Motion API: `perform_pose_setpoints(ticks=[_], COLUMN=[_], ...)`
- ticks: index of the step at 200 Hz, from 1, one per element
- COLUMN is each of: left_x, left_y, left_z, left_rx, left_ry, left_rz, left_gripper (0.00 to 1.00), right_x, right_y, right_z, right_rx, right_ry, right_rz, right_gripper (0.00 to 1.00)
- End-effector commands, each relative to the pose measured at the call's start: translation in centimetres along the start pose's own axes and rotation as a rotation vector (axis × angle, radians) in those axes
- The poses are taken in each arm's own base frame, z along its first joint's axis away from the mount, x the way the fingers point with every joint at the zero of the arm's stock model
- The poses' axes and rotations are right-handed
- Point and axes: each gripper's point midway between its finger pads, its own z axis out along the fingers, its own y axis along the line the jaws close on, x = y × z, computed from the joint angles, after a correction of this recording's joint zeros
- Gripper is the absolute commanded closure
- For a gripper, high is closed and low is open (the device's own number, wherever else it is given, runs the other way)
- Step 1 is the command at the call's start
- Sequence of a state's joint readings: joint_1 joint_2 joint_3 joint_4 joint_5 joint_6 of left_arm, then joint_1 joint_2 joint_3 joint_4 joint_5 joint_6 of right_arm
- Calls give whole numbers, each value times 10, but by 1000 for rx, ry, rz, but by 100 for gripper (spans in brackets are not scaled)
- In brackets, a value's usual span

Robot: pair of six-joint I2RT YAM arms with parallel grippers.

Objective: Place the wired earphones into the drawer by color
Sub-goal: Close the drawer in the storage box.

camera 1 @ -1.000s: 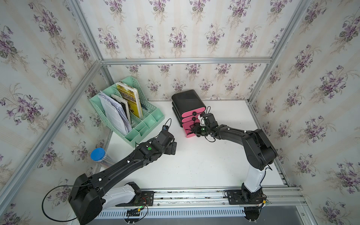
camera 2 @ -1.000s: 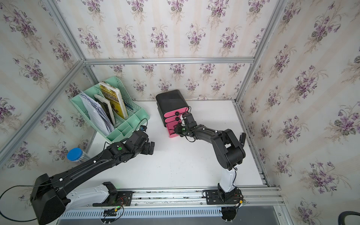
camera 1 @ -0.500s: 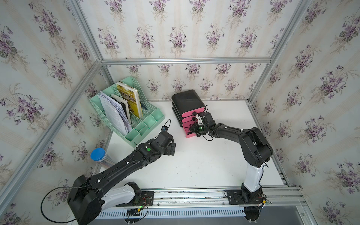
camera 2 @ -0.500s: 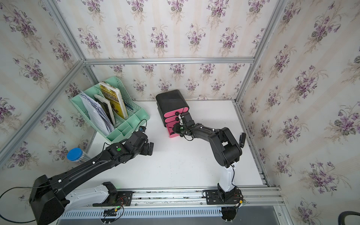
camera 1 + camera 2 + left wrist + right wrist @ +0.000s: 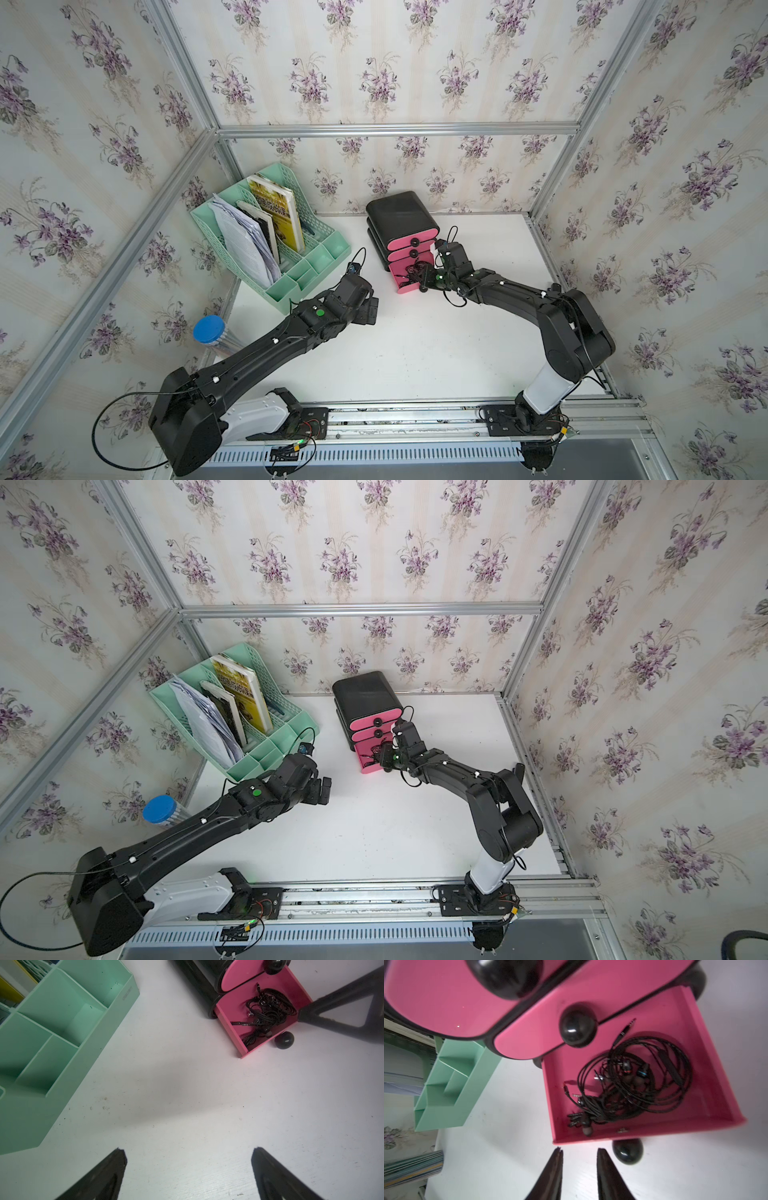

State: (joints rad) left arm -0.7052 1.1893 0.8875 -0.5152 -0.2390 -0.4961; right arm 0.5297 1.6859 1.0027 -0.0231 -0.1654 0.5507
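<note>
Near left, off the table [image 5: 415, 353] edge, stood a blue-lidded tube [image 5: 209, 328]. Left gripper [image 5: 189, 1149] hung over bare table, jaws spread wide, nothing in them. Farther in, right of centre, right gripper [image 5: 579, 1149] sat low at the front of the pulled-out bottom drawer [image 5: 675, 1129], jaws a narrow gap apart, empty, tips just beside the drawer's black knob [image 5: 628, 1151], not around it. Black wired earphones [image 5: 633, 1084] lay tangled inside that pink drawer, one jack plug sticking out toward the back. No red or white sets showed. Behind it stood the drawer unit [image 5: 401, 216], two upper drawers closed. Far left was a green organizer [image 5: 291, 266] with books and papers.
</note>
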Motion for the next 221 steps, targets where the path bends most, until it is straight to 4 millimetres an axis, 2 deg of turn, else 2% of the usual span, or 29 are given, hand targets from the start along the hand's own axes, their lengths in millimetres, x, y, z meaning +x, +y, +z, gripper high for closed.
perform_pose_setpoints(ticks=[1,36,69,133,221], left_x=[-9,-17,-20,-19,-13], left_y=[-2,1,-1,3,4], left_z=[2,7,8,14,21], left_rx=[20,43,50,43,43], left_ry=[-14,-1,-2,12,38], left_rz=[-20,-58,-60,-69,-71], left_gripper=[1,1,1,1,1], right_x=[5,15,17,5,-17], right_y=[-26,-49,-59,-64,-55], right_z=[-4,0,10,27,32], right_rx=[92,125,136,133,101], right_ry=[-22,-16,-10,-34,-69], right_rz=[16,56,71,97,107], right_gripper=[68,72,79,83,83])
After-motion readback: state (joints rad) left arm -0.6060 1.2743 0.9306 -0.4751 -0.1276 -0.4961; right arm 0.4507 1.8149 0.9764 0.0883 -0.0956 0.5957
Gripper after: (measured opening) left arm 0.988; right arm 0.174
